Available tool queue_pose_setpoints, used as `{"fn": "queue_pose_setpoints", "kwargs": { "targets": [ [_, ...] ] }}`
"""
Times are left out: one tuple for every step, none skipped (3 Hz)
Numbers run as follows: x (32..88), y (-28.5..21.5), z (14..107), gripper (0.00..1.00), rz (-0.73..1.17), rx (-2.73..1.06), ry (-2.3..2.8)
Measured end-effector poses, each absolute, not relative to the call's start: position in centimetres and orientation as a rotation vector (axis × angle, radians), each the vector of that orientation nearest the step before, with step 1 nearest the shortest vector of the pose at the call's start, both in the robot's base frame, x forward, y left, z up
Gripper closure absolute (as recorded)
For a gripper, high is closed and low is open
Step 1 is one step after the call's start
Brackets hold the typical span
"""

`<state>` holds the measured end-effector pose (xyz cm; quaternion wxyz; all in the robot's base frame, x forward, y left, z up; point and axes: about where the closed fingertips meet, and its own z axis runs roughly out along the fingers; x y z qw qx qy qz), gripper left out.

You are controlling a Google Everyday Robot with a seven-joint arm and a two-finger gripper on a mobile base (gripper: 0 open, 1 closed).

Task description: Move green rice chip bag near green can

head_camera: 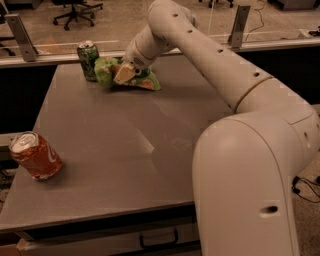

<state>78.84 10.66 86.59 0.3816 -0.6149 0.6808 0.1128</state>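
A pale robot claw [124, 75] sits low at the far left part of a grey bench [125, 150], its tan tip pressed into the top of the green rice chip bag [146, 82]. The bag lies directly under and around the claw, crumpled, with light-green folds showing on both sides of the tip: one bunched lobe to the left, and a flatter flap spreading right and toward the viewer. The bag's underside appears to rest on the bench. Whether the claw is clamped on the bag or only touching it cannot be told from this angle.

Just left of the bag stands the green can [88, 60], upright, dark green with pale markings and a silver top. The bag's left lobe is just beside the can, perhaps touching it.

From the claw, the thick white arm [215, 65] rises, bends at an elbow near the top of the view, and sweeps down to a large rounded housing at the lower right.

Well apart, at the bench's near left edge, a red can [35, 156] stands upright. Beyond the bench, an office chair [75, 10] stands on the floor.
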Motion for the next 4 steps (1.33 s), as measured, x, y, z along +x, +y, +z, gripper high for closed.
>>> {"fn": "queue_pose_setpoints", "kwargs": {
  "targets": [
    [78.5, 10.5, 87.4, 0.0, 0.287, -1.562, 1.721],
    [78.3, 9.4, 89.8, 0.0, 0.268, -1.53, 1.684],
    [78.1, 6.5, 93.9, 0.0, 0.241, -1.462, 1.625],
    [77.2, 0.1, 98.1, 0.0, 0.175, -1.392, 1.598]
  ]
}}
